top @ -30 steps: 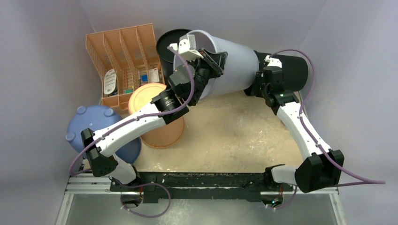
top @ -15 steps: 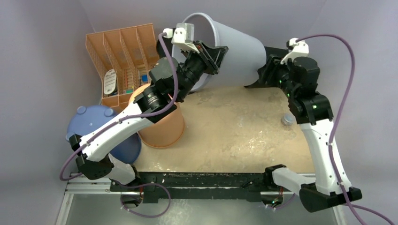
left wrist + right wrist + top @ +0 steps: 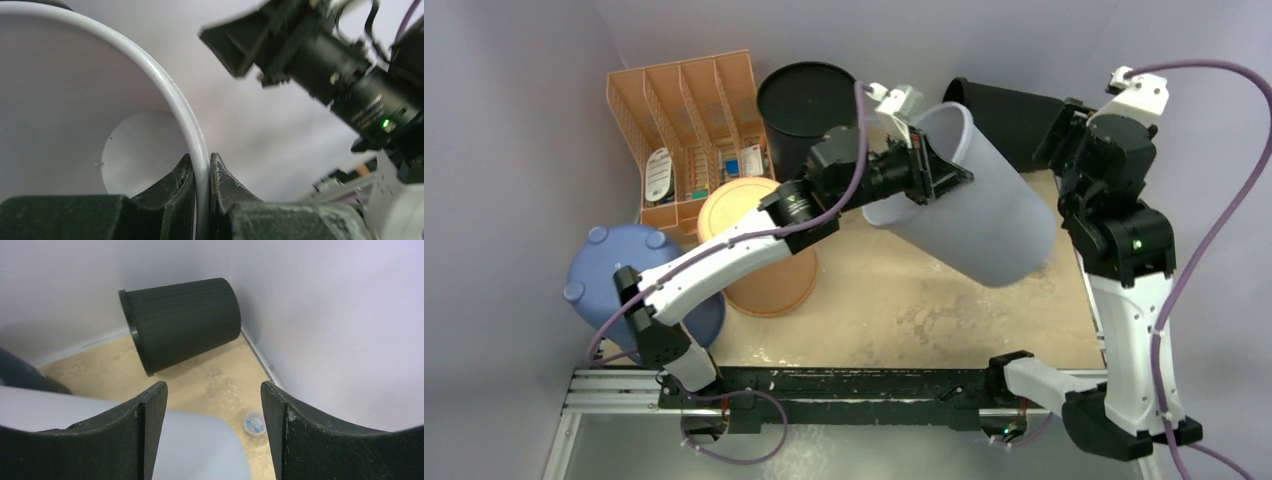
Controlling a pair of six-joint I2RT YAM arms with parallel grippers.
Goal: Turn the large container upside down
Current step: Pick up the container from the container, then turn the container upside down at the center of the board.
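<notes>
Container [image 3: 984,220] has swung forward off the right gripper [image 3: 213,392], held now by the left gripper [image 3: 201,160] alone.
Whether its base touches the sandy table [image 3: 904,300] is hidden. Long axis runs diagonally, mouth rear-left, base front-right. Left jaws pinch the thin rim, one inside, one outside; right jaws stand spread, empty, before a ribbed black bin [image 3: 180,330] on its side. Smooth, pale, round tapered plastic.

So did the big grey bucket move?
Yes. The grey bucket swung nearer and rightward, away from the orange tray, uncovering the upright black bin.
</notes>
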